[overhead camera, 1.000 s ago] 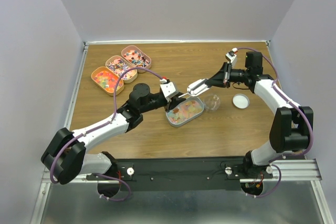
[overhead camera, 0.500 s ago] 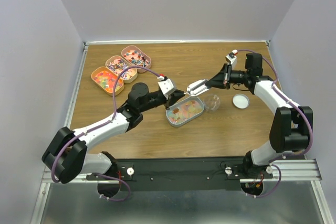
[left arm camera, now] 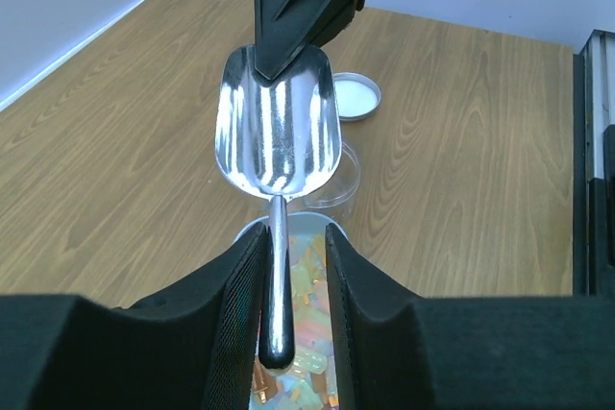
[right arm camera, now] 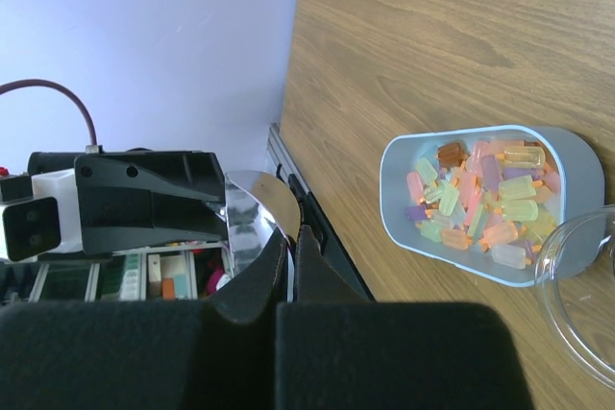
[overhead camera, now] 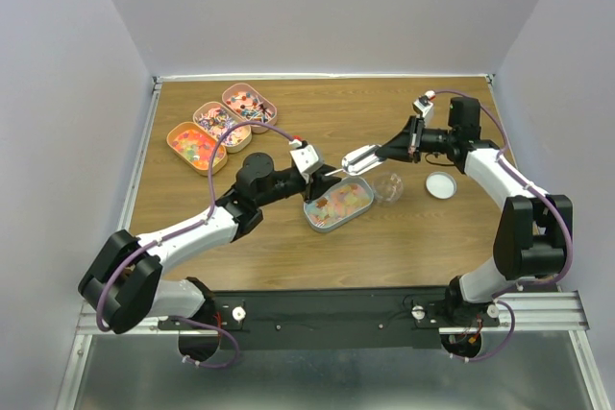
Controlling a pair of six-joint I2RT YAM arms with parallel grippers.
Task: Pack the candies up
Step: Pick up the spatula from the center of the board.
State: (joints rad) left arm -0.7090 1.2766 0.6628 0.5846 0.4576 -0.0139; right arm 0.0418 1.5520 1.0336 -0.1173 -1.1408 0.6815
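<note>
Since the earlier frame the left pincer (left arm camera: 292, 261) has drawn back only a little, toward its own arm. The scoop (left arm camera: 279, 122), the right pincer and the tins have not moved, as far as we can see. We judge that the handing over of the scoop is not finished (so no scooping can begin yet).

Well away to the left of the left pincer, three tins (overhead camera: 221, 122) hold small mixed sweets. The left pincer's jaws stand apart, one on each side of the scoop's handle (left arm camera: 277, 285), not clamped on it. Just below its tips lies the pale tin (right arm camera: 385, 189), and in it are the candies (right arm camera: 480, 204), a heap in pastel colours. Ahead of the left pincer, the right pincer (right arm camera: 291, 242) carries the scoop, its jaws pressed together on the far rim of the bowl. Below the right pincer stands a clear jar (overhead camera: 388, 187), and further right a lid (overhead camera: 441, 184).

We cannot tell whether the handle touches a left finger. The jar is half hidden behind the scoop in the left wrist view and cut off in the right one. No candy shows in the bowl, but the reflections make it hard to read.
</note>
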